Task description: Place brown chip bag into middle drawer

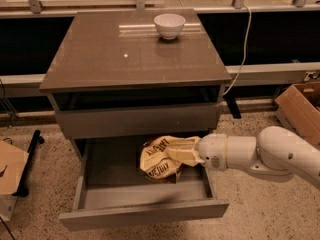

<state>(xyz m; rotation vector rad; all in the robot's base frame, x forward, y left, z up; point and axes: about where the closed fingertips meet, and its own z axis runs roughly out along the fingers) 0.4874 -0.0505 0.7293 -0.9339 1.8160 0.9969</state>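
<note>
The main risk is a bad release. The chip bag (157, 162) sits toward the 3 o'clock side of the open drawer (111, 168), close under the upper drawer front (135, 122). Its top appears to reach near that front's lower edge. If it is let go while standing this tall, the crinkly top could stick up and catch when the drawer closes. The claw (181, 153) reaches in from 3 o'clock on the white arm (260, 154), pinching the bag's right end between pale fingers. If it pulls back before fully letting go, the foil could drag out over the right wall. Whether the bag already rests on the drawer floor cannot be told, so a short drop and a slide are also possible.

The bag is crumpled and puffy. It shows mostly pale yellow, with dark lettering on the bulge facing 7 o'clock and darker brown folds along the bottom edge. It looks light and springy, and likely to shift once freed.

A white bowl (169, 25) stands at 12 o'clock on the counter (125, 56), well apart from the action.
</note>
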